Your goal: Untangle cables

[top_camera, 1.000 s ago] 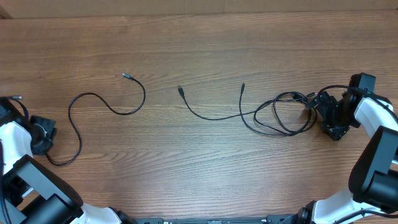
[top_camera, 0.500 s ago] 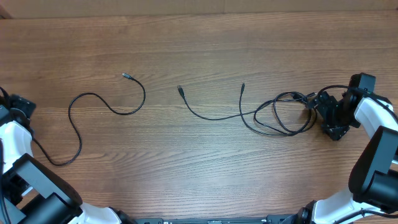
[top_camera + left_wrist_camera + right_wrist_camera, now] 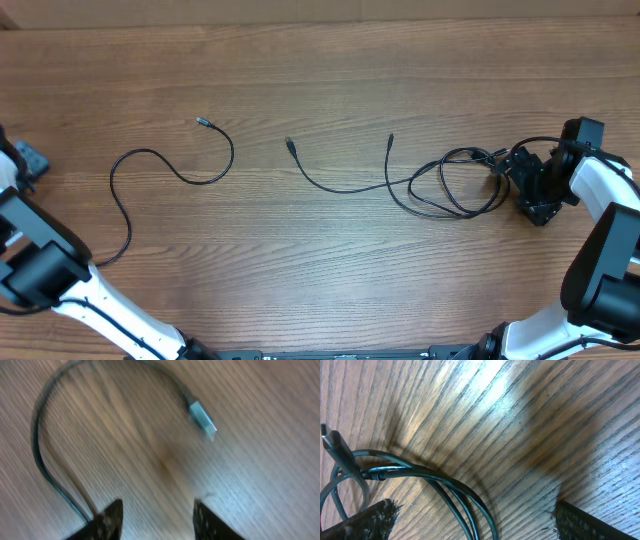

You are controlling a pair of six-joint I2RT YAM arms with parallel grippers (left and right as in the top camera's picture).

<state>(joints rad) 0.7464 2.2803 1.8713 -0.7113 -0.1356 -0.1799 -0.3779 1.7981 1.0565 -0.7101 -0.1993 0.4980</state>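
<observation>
Looking over the bench (image 3: 320, 60), I call this partly done: one cable (image 3: 112, 178) lies free on the left, well apart from the rest. What's left is the tangle (image 3: 455, 185) on the right, its loops crossing, with a long strand (image 3: 340, 188) trailing out toward the middle. My left tool (image 3: 157, 510) hangs over bare wood, jaws partly apart, holding nothing, with a plug (image 3: 202, 416) lying ahead of it. My right tool (image 3: 472, 515) stands wide open astride the tangle, clamping nothing. I can't tell whether a finger brushes it.
</observation>
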